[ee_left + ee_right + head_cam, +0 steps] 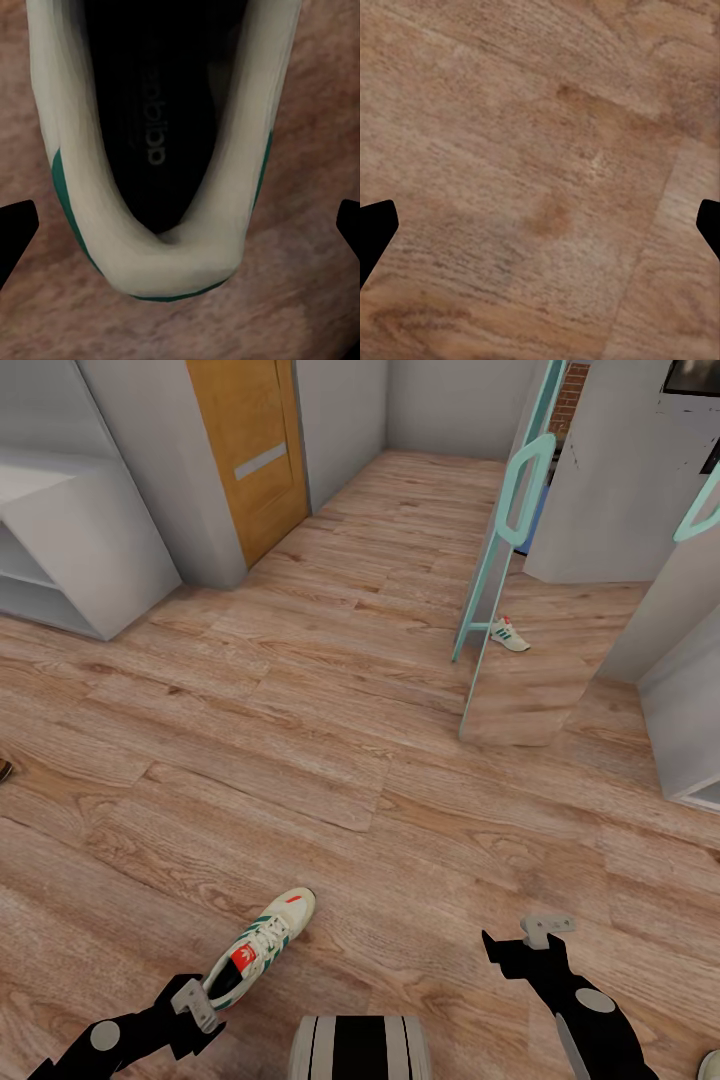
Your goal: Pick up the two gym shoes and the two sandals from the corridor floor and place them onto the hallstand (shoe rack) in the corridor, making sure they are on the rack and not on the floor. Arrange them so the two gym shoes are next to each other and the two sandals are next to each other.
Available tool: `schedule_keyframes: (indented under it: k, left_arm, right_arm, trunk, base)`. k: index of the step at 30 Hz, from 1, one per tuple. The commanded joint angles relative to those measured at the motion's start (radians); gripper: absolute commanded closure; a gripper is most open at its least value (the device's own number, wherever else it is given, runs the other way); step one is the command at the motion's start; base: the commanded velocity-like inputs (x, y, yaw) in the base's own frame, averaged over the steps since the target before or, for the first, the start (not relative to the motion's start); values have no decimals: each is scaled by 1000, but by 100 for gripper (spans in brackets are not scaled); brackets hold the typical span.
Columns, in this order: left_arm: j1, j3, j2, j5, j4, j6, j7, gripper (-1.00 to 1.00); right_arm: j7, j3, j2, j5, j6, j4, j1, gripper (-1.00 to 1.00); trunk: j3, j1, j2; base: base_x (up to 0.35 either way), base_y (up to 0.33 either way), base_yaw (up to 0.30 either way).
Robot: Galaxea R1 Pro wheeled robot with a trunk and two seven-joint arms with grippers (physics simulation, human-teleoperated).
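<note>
One gym shoe point(262, 945), white with green stripes and a red tongue patch, lies on the corridor floor point(300, 760) close in front of me. My left gripper point(200, 1005) is at its heel. In the left wrist view the left gripper point(180, 225) is open, its fingertips point(19, 221) wide apart on either side of the shoe's heel point(169, 270) and not touching it. A second gym shoe point(509, 634) just shows at the bottom right corner; the shoe seen far ahead is a reflection in a teal-framed panel. My right gripper point(530, 940) hangs open over bare planks point(540, 180). A small dark brown thing point(4, 770) at the left edge may be a sandal.
A pale grey-white open shelf unit point(90, 550) stands at the far left and another point(690, 730) at the right; I cannot tell which is the hallstand. A wooden door point(255, 450) is at the back. The teal-framed panel point(495, 560) stands mid-right.
</note>
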Motion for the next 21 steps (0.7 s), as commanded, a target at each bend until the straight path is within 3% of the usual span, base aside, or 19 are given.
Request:
schedule_keyframes:
  k: [1, 21]
  left_arm:
    - [0, 0, 0, -8, -1, -5, 0, -100]
    - [-12, 0, -9, -8, -2, -1, 0, -100]
  right_arm:
    - [7, -2, 0, 5, 5, -1, 0, -100]
    - [7, -2, 0, 5, 5, -1, 0, -100]
  trunk:
    - [-1, 0, 0]
    - [-1, 0, 0]
  base:
    - [0, 0, 0]
    - [0, 0, 0]
